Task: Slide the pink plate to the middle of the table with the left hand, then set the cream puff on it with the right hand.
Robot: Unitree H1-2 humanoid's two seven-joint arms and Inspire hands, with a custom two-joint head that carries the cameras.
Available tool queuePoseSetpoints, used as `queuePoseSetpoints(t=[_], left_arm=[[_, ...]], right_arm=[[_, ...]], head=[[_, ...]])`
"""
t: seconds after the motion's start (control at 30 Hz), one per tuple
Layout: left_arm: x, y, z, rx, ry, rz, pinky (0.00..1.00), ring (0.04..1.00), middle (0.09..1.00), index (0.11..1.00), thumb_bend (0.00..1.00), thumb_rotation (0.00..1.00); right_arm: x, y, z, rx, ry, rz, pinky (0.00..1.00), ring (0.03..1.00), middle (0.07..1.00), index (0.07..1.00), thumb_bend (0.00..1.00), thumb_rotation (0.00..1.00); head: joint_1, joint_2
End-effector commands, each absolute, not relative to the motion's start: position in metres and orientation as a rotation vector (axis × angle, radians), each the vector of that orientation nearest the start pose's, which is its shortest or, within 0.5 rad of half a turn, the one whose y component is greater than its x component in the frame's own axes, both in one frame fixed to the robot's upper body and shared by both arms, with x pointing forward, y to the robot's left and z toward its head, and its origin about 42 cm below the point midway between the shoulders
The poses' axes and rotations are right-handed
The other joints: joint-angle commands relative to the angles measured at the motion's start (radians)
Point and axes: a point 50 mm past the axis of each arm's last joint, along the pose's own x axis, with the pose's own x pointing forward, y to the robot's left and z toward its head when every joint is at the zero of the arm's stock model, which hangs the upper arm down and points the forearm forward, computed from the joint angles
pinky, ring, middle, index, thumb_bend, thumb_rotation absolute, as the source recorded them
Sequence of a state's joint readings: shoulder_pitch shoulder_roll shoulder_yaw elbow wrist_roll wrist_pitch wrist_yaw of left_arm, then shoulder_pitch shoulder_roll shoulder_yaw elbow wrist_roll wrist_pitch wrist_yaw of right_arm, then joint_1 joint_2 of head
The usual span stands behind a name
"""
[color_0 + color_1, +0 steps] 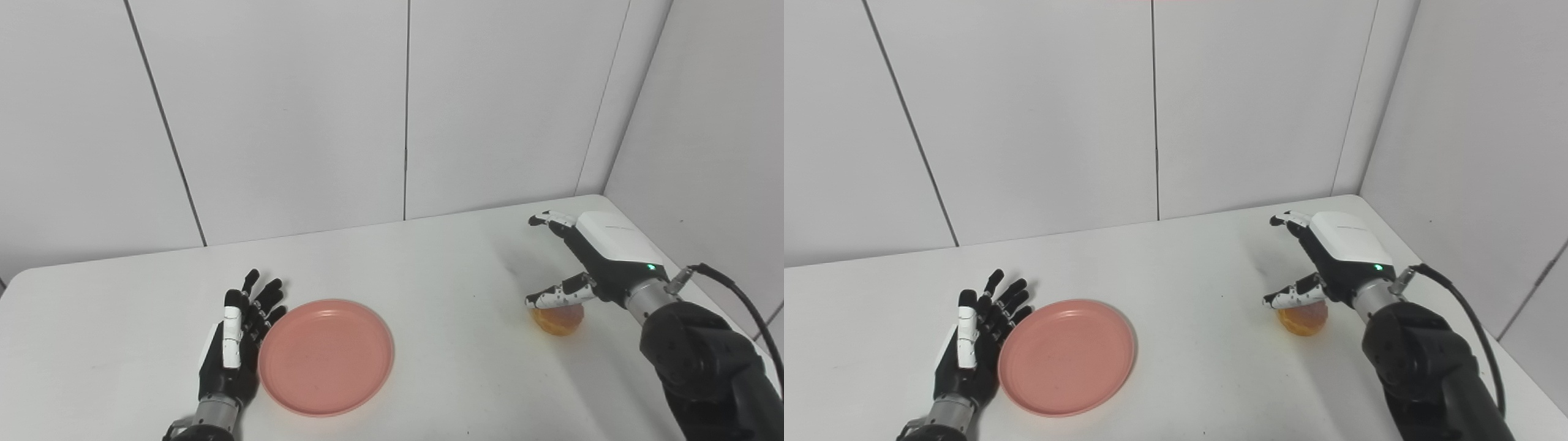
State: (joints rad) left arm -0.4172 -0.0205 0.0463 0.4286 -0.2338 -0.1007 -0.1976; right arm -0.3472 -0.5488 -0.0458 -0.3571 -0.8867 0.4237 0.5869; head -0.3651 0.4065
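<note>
pink plate [326,357] bare; cream puff [558,320] on table [441,275]

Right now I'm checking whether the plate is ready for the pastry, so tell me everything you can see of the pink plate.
The pink plate is round and shallow, with a low raised rim and a flat well. It looks like matte plastic in a salmon pink. It lies flat and right side up on the white table, left of the middle and near the front edge, with nothing on it. The open left hand stands against its left rim, fingers pointing away from the robot. The cream puff lies far to its right, under the right hand.
</note>
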Motion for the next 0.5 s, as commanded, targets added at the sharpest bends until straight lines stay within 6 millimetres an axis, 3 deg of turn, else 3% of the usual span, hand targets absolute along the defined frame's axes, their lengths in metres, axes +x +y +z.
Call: queuePoseSetpoints(t=[0.0, 0.47], left_arm=[[0.384, 0.168, 0.082, -0.269, 0.038, -0.223, 0.89, 0.918, 0.882, 0.970, 0.80, 0.96], [0.384, 0.170, 0.083, -0.270, 0.039, -0.223, 0.89, 0.914, 0.881, 0.970, 0.81, 0.95]], right_arm=[[0.354, -0.350, 0.324, -1.320, 0.027, -0.116, 0.64, 0.868, 0.895, 0.828, 1.00, 0.26], [0.375, -0.364, 0.295, -1.250, 0.161, -0.118, 0.61, 0.804, 0.857, 0.810, 1.00, 0.18]], head=[[0.000, 0.001], [0.000, 0.003]])
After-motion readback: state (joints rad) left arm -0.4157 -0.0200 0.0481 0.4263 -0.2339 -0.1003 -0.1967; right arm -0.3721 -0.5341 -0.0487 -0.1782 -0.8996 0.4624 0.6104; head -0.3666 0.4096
